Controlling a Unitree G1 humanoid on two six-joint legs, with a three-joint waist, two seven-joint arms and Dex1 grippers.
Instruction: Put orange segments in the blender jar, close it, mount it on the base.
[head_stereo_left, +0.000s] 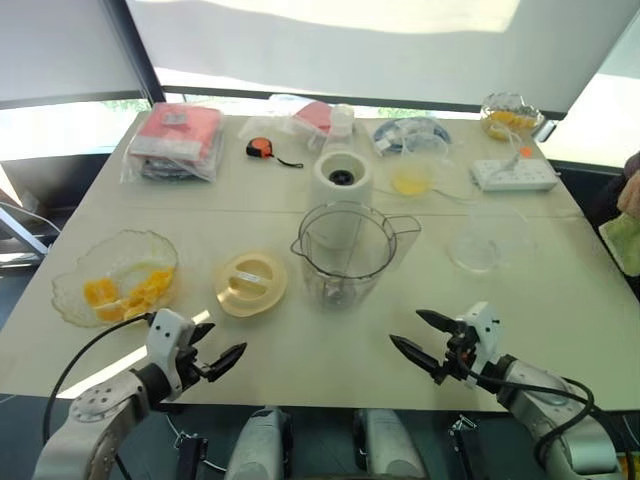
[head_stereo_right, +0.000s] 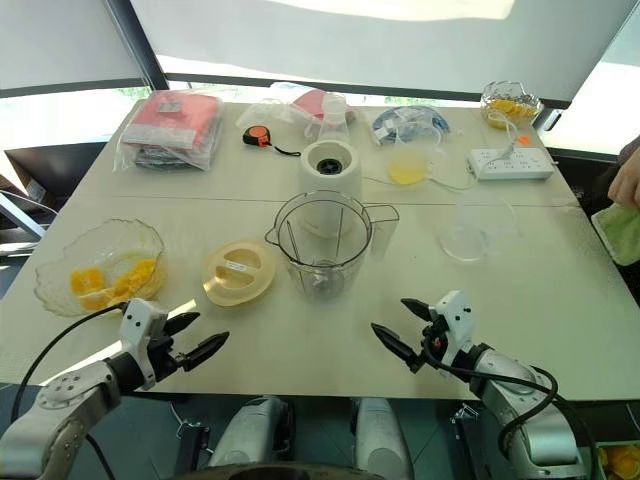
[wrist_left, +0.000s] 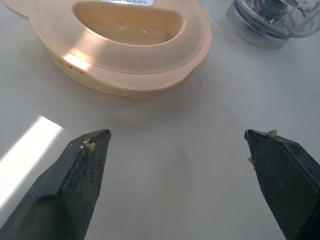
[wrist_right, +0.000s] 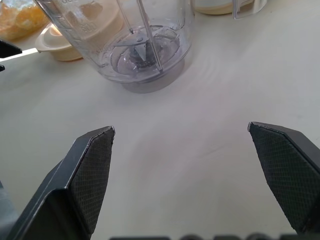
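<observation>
Cream lid (head_stereo_left: 251, 284) lies beside blender jar (head_stereo_left: 345, 252) (upright, uncovered).

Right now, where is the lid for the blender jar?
The cream lid lies flat on the table, on the robot's left, between the glass bowl of orange segments and the empty blender jar.

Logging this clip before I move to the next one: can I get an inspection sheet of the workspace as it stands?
Surface: pale table, dry.
Job's things: blender jar upright, empty, lid off beside it; base behind, unmounted; orange segments in glass bowl.
Clutter: tape measure, bagged items, cup of yellow liquid, empty glass bowl, far fruit bowl.
Grippers: left gripper and right gripper open, empty.
Cables: power strip with cord.
Surroundings: window blinds; person at right edge.
</observation>
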